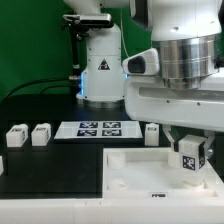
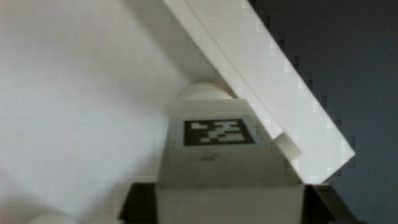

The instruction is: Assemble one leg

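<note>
Leg [image 2: 217,135] gripped in the hand [image 1: 189,156] at the tray rim [image 2: 249,75]; three more legs [image 1: 17,136] [image 1: 41,133] [image 1: 152,132] flank the marker board [image 1: 98,129]

Exterior view wide, low — wrist view close; both show the leg [image 1: 190,153] [image 2: 221,140].

White leg [image 1: 190,153], tag showing, upright, at rim of tray [image 1: 135,170]

Tray rim [image 2: 249,70] seemingly crowds leg [image 2: 217,135], table [image 1: 50,170] free
</note>
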`<state>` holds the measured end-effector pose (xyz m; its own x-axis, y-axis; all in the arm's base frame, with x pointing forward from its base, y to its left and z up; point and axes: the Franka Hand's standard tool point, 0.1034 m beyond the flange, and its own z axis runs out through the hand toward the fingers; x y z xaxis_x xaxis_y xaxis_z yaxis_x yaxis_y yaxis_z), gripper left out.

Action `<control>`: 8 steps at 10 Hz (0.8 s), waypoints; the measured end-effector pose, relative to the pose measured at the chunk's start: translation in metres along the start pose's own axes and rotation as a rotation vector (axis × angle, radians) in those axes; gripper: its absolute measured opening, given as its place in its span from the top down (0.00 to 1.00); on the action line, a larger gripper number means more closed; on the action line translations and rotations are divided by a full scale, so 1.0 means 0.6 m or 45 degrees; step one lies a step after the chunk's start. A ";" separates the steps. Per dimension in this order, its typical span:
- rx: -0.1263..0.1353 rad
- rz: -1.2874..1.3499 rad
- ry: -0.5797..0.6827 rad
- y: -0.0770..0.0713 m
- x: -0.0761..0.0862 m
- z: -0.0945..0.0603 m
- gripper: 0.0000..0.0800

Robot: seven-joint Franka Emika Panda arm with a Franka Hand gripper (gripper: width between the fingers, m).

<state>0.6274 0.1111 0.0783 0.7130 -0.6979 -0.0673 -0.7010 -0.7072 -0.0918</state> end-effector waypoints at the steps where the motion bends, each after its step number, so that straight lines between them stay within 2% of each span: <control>1: -0.009 0.213 0.013 -0.001 -0.001 0.001 0.64; 4: -0.007 0.419 0.016 0.000 0.000 0.001 0.64; 5: -0.007 0.371 0.016 0.000 0.000 0.001 0.64; 6: -0.008 0.326 0.015 -0.001 0.000 0.002 0.57; 7: -0.008 0.324 0.014 -0.001 -0.002 0.002 0.36; 8: -0.010 0.193 0.013 -0.002 -0.004 0.003 0.36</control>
<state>0.6267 0.1139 0.0767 0.5989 -0.7978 -0.0697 -0.8006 -0.5946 -0.0736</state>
